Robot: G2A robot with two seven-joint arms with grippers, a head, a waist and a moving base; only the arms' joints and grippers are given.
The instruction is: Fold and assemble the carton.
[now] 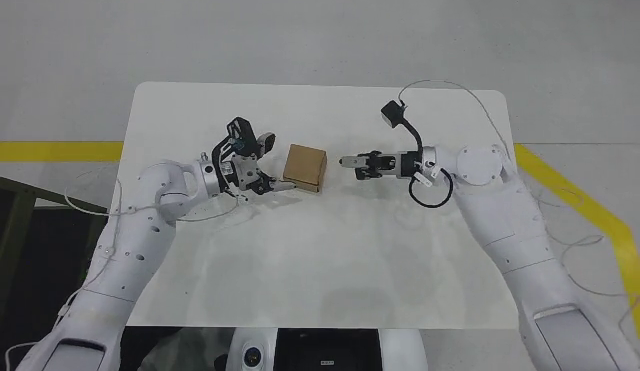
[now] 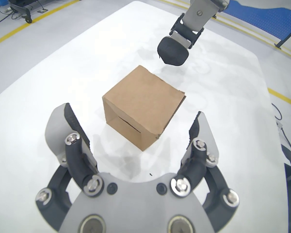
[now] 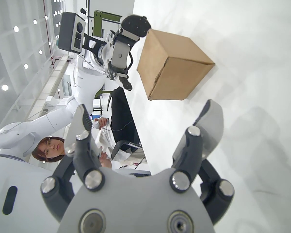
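A small brown carton [image 1: 305,167] stands on the white table [image 1: 320,271], folded into a closed cube. In the left wrist view the carton [image 2: 143,107] shows a flap seam on the side facing my left gripper [image 2: 134,118], which is open and a short way off, fingers spread wider than the box. My left gripper [image 1: 275,168] is just left of the carton. My right gripper [image 1: 345,161] is on the opposite side, open and apart from it. The right wrist view has the carton [image 3: 172,66] beyond my open right gripper [image 3: 148,110], with the left gripper [image 3: 131,54] behind it.
The carton sits near the table's middle, toward the back. A thin cable [image 1: 470,96] from the right arm loops over the back right corner. Bare tabletop stretches toward the front edge [image 1: 320,323]. Yellow floor lines [image 1: 60,151] run past both sides.
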